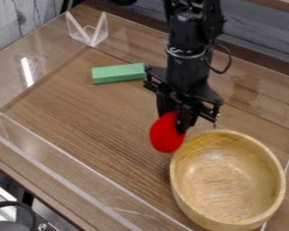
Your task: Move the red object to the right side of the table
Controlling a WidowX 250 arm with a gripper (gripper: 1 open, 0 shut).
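Sitting nearest, the wooden bowl (228,179) fills the table's (75,117) right side. Just beside its rim hangs the red object (168,133), pinched in the gripper's (180,115) closed jaws for carrying. Farther back lies a green block (116,74).

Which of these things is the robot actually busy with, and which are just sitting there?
In use:
- red strawberry-like toy, held in the gripper
- wooden table, where the toy travels rightward

Just lying about:
- green block, left of the arm
- wooden bowl, empty, at right
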